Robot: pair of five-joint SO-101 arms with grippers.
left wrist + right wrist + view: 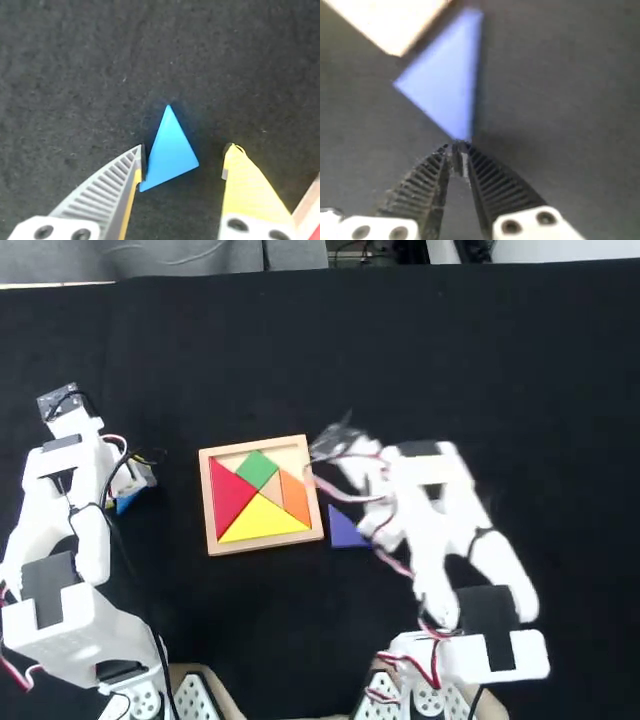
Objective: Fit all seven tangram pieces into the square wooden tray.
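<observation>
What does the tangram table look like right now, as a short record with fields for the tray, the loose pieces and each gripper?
Tray: square wooden tray mid-table, holding red triangle, green square, orange parallelogram, yellow triangle
Unfilled: gap at the tray's far right corner
Loose pieces: violet-blue triangle beside the tray's right edge; light blue triangle off to the tray's left
Left gripper: open, one finger either side of the light blue triangle
Right gripper: shut, tips at a corner of the violet-blue triangle
</observation>
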